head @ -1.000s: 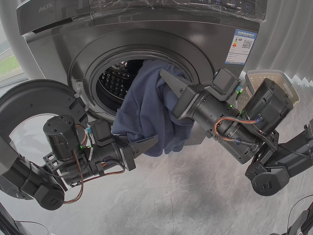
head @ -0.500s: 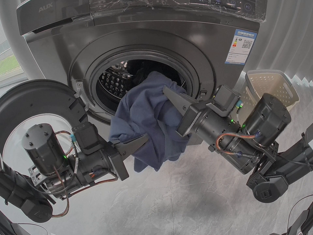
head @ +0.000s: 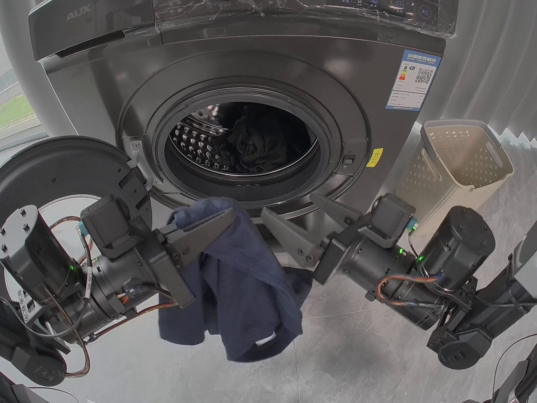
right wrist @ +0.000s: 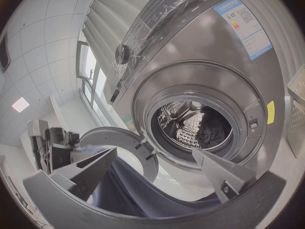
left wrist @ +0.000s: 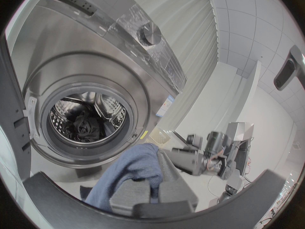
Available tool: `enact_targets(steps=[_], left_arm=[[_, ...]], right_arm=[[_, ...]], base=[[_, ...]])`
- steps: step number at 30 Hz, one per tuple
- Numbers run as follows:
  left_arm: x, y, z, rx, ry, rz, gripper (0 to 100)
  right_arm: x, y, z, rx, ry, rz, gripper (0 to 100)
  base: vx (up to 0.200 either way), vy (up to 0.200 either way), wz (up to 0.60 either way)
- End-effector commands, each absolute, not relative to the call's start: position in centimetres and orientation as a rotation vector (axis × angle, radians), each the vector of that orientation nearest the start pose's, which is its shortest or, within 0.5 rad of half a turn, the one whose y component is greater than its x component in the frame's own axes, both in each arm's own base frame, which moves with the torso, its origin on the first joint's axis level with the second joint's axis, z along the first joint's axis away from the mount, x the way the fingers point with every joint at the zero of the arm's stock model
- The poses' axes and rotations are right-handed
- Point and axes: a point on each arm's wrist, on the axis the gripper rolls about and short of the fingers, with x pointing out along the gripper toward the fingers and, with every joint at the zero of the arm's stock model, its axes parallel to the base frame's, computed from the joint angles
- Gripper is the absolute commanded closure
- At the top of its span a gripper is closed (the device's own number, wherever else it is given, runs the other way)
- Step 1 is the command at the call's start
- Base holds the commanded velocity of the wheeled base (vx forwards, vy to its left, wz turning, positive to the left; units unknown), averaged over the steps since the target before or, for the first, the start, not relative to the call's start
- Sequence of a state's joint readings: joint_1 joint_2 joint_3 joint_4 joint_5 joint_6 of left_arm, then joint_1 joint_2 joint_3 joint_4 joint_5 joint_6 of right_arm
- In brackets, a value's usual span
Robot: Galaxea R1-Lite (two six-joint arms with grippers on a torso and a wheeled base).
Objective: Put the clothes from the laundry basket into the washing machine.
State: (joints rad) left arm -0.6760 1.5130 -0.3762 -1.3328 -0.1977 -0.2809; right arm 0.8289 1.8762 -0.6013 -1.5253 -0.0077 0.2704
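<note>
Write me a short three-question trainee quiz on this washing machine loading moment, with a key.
1. True or false: the navy blue cloth garment lies inside the drum of the grey steel washing machine.
2. Which one holds the garment? A: the left gripper. B: the right gripper. C: both.
3. Fill in: the right gripper's jaws stand ____, with nothing between them.

Key: 1 false, it hangs outside, below the opening. 2 A. 3 open.
</note>
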Motion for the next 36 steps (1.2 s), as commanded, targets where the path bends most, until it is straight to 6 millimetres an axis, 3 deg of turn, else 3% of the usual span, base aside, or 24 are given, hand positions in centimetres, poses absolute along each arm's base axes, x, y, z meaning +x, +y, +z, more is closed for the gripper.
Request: enact_targets(steps=[1,12,23,26,32,36], left_arm=[[17.9,-14.3,20.2,-0.323,-0.113,-0.856,100],[19.1,-14.8,19.9,-0.329,-0.111,-0.777,100],[19.8,-14.4,21.2,-0.347,-0.189,-0.730,100],[19.7,-14.4,21.1,-0.347,-0.186,-0.731,100],[19.4,-14.4,21.1,-0.347,-0.187,-0.739,100],[19.5,-14.5,20.9,-0.345,-0.179,-0.738,100]], right_arm=[[20.2,21.9,14.3,0.305,-0.038,0.829,0],[19.6,21.2,12.8,0.254,0.023,0.821,0],[20.4,22.6,10.3,0.227,0.091,0.822,0],[21.7,23.4,9.3,0.226,0.102,0.805,0],[24.4,24.4,10.2,0.266,0.019,0.755,0],[24.7,24.6,11.0,0.282,-0.017,0.755,0]], base=[[0.000,0.000,0.00],[0.000,0.000,0.00],[0.000,0.000,0.00],[0.000,0.000,0.00],[0.000,0.000,0.00],[0.000,0.000,0.00]])
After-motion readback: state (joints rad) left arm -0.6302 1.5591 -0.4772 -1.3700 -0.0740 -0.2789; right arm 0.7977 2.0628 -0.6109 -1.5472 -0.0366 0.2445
